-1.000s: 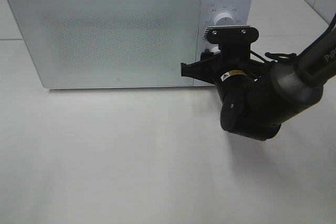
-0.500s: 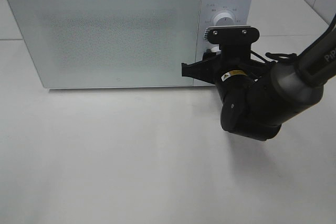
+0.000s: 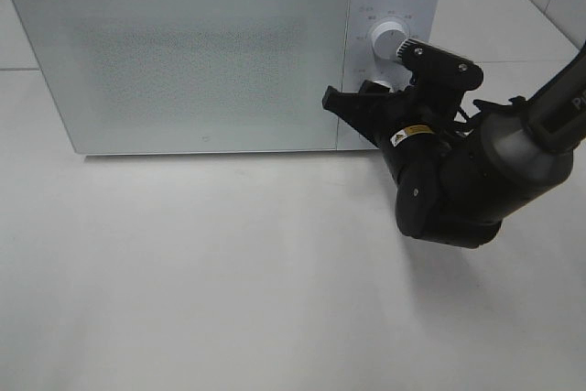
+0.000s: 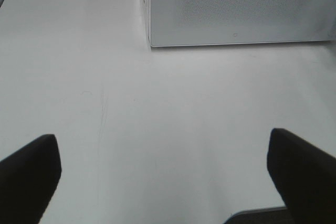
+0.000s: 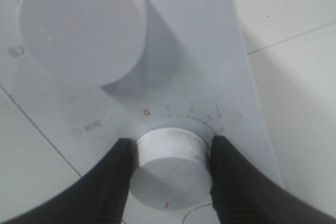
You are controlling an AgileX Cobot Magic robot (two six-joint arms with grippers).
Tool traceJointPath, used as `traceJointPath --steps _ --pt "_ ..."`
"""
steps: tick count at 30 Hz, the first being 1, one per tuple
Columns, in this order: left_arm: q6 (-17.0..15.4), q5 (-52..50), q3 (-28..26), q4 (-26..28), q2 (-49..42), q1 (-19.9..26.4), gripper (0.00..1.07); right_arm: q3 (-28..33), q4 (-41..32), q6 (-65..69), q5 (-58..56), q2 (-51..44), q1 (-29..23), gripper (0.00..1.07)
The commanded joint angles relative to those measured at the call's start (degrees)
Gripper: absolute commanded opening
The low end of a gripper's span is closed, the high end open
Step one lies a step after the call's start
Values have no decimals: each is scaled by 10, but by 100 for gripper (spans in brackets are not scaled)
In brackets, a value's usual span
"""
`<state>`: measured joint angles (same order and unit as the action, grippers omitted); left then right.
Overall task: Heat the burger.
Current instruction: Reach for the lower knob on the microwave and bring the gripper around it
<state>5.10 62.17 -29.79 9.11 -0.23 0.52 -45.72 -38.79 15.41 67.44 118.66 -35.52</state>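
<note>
White tabletop (image 3: pixel 229 272), right gripper (image 5: pixel 170 149) seemingly pinching lower dial (image 5: pixel 168 174) of microwave (image 3: pixel 183 61)

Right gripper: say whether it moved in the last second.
Yes. The right gripper, clamped on the lower knob, has twisted clockwise against the motionless microwave in the exterior view.

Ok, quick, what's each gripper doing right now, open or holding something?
Left gripper: open, holding nothing.
Right gripper: closed on the lower knob of the microwave.
</note>
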Motion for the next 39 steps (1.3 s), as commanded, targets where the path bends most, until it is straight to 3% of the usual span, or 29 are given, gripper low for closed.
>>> traceJointPath --steps 1,5,8,10,13,20,39 --pt "-3 -7 2 5 -9 2 100 -25 121 135 52 -5 -1 0" --pt "-3 -7 2 5 -9 2 100 -25 120 305 52 -5 -1 0" --pt "-3 -7 2 5 -9 2 100 -25 120 340 52 -5 -1 0" --pt "-3 -7 2 5 -9 2 100 -25 120 460 52 -5 -1 0" --pt "-3 -7 2 5 -9 2 100 -25 120 489 52 -5 -1 0" --pt "-3 -7 2 5 -9 2 100 -25 115 714 47 -5 -1 0" --pt "-3 -7 2 5 -9 2 100 -25 109 741 46 -5 -1 0"
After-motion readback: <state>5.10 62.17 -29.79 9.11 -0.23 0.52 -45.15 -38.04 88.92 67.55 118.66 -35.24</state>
